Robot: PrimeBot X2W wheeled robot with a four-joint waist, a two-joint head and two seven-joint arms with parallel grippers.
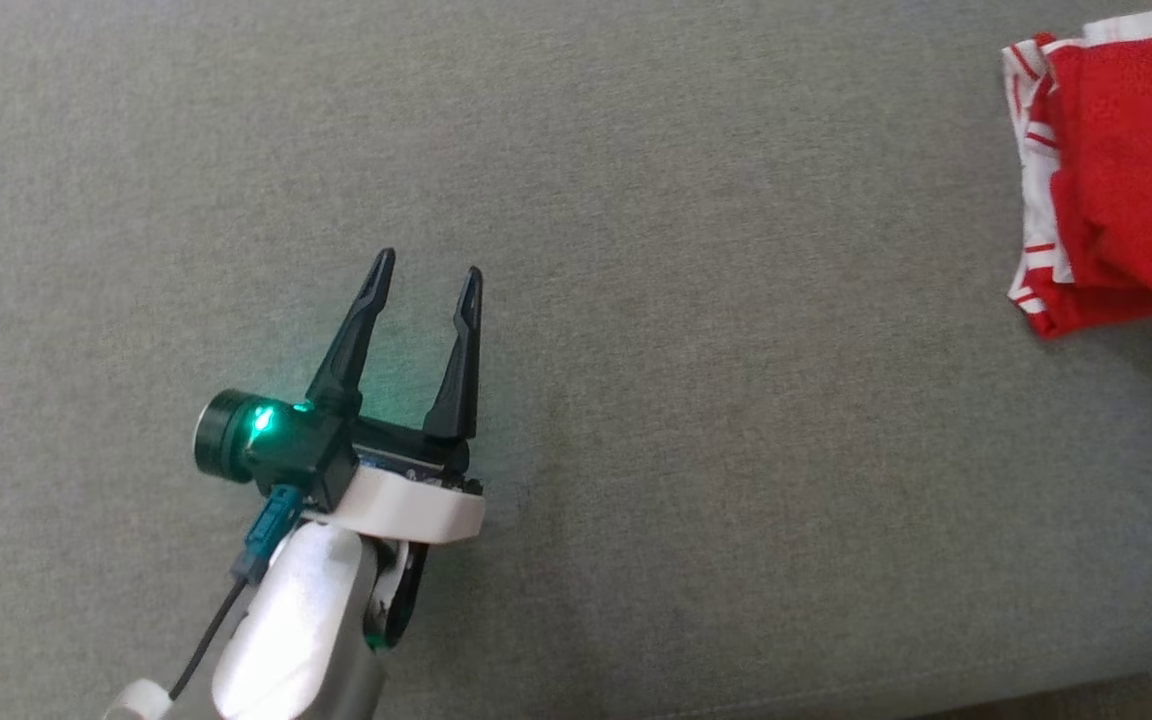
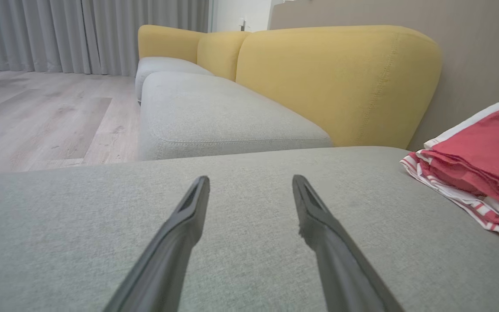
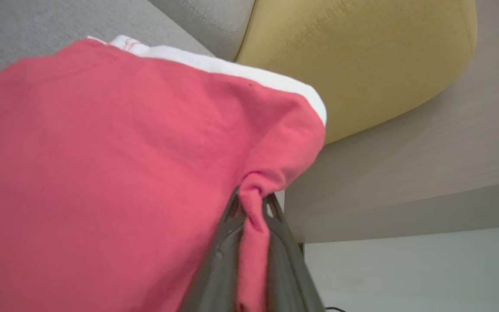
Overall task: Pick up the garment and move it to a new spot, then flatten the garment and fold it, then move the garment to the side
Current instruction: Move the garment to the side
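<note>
The garment (image 1: 1126, 170) is red cloth with white and red-striped trim, folded into a thick stack at the upper right of the grey cushion (image 1: 696, 420). In the left wrist view the garment (image 2: 479, 164) lies at the right, well away from my left gripper (image 2: 251, 184). My left gripper (image 1: 428, 275) hovers over bare cushion at lower left, open, nothing between its fingers. In the right wrist view my right gripper (image 3: 254, 203) is shut on a pinched corner of the garment (image 3: 115, 164), which drapes over the left of that view.
Yellow backrest cushions (image 2: 336, 78) stand behind the seat, with another grey seat section (image 2: 215, 112) beyond. A wood floor (image 2: 37, 112) and grey curtains (image 2: 59, 34) lie to the left. A beige wall panel (image 3: 427, 151) runs beside the sofa.
</note>
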